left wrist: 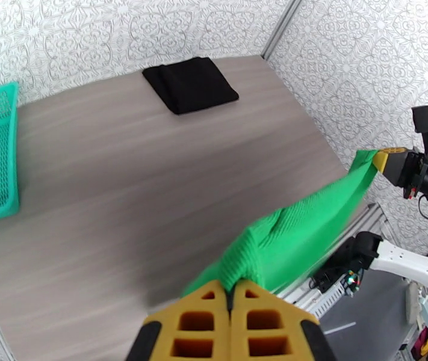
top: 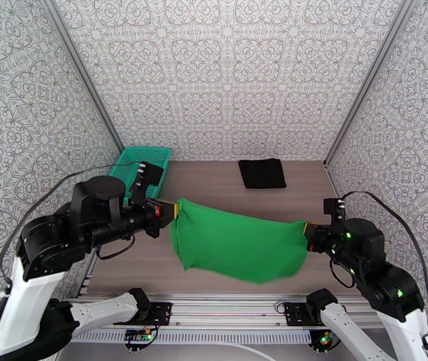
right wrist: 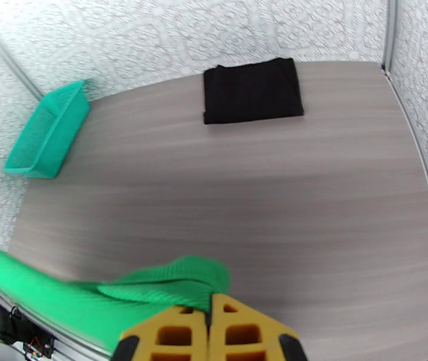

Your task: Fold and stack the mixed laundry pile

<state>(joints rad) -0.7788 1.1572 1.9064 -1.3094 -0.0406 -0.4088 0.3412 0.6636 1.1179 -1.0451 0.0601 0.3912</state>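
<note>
Holding the green T-shirt [top: 238, 248] up between the two arms, I have the left tool [top: 176, 210] pinched tight on one end of the cloth and the right tool [top: 306, 228] pinched tight on the other. On both wrist cameras the yellow fingers meet with only a fold of green knit between them. The shirt hangs in a sagging band over the near part of the worktop [top: 214, 188], its lower edge drooping toward the front rail; I cannot tell whether it brushes the surface. The black garment [top: 262, 173] lies well apart from it at the far side, already folded into a neat rectangle. The mesh basket [top: 141, 160] sits in the far left corner, near the left arm.

By my reading, half the job is done and the green shirt is the piece in hand, stretched out ready to be laid down or doubled over. The next move, as I judge it, calls for both arms to travel together at matched height, so the cloth stays taut and does not twist. They must then lower it flat onto bare wood before either tool lets go. Only after folding should it go onto the black one. Uneven motion could drag an end free.
</note>
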